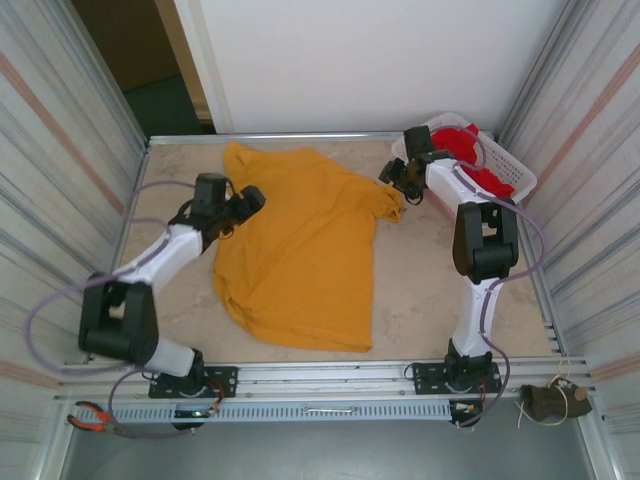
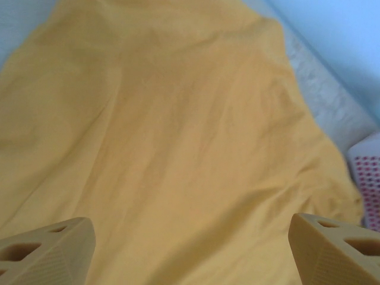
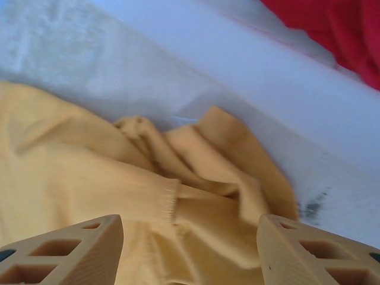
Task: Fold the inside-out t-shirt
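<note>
The inside-out t-shirt [image 1: 300, 250] is mustard yellow and lies spread flat across the middle of the table, plain side up, no print showing. My left gripper [image 1: 243, 203] hovers over its left edge, jaws wide open; the left wrist view has smooth yellow cloth [image 2: 178, 136] below the empty left gripper [image 2: 190, 249]. My right gripper [image 1: 393, 182] is at the bunched right sleeve [image 1: 388, 203]. In the right wrist view the crumpled sleeve [image 3: 208, 172] with its stitched hem lies under the right gripper [image 3: 190, 237], whose fingers stand apart, not pinching it.
A white basket [image 1: 520, 180] holding a red garment [image 1: 470, 148] stands at the back right, close behind the right gripper; its rim [image 3: 249, 59] fills the top of the right wrist view. Corrugated walls close both sides. Pliers [image 1: 92, 420] lie by the left base.
</note>
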Action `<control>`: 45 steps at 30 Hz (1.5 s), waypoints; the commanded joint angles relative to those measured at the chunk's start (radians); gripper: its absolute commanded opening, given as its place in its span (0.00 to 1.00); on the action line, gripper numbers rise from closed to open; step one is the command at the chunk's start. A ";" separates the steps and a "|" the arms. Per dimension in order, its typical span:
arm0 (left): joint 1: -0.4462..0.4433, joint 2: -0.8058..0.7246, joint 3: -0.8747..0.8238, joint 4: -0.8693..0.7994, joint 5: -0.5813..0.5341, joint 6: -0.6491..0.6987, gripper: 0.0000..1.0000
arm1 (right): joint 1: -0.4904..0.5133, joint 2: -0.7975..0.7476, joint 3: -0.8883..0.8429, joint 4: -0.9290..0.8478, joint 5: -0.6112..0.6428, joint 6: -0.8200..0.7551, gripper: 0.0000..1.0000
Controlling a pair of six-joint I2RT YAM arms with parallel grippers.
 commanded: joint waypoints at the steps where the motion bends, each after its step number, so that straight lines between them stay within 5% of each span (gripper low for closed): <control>1: 0.014 0.116 0.104 -0.008 0.088 0.158 0.85 | -0.016 -0.005 -0.002 -0.003 0.019 -0.035 0.60; 7: 0.051 0.204 0.065 0.023 0.089 0.106 0.85 | -0.062 0.028 0.042 -0.024 0.019 -0.038 0.60; 17: 0.055 0.083 -0.258 0.144 0.042 -0.109 0.85 | -0.071 0.042 0.126 -0.079 -0.049 -0.059 0.59; 24: 0.029 -0.058 -0.433 0.177 -0.025 -0.230 0.85 | 0.014 -0.073 -0.042 -0.046 0.008 -0.036 0.59; 33: 0.018 -0.199 -0.502 0.093 -0.090 -0.235 0.85 | -0.004 -0.046 -0.149 0.051 -0.008 0.058 0.56; 35: 0.018 -0.194 -0.502 0.097 -0.086 -0.224 0.85 | -0.006 -0.030 -0.138 0.052 -0.012 0.060 0.48; 39: 0.018 -0.160 -0.499 0.121 -0.077 -0.212 0.86 | -0.024 -0.016 -0.081 0.047 -0.023 0.049 0.01; 45: 0.018 -0.093 -0.489 0.185 -0.055 -0.201 0.86 | -0.056 0.014 0.140 -0.070 -0.011 0.007 0.00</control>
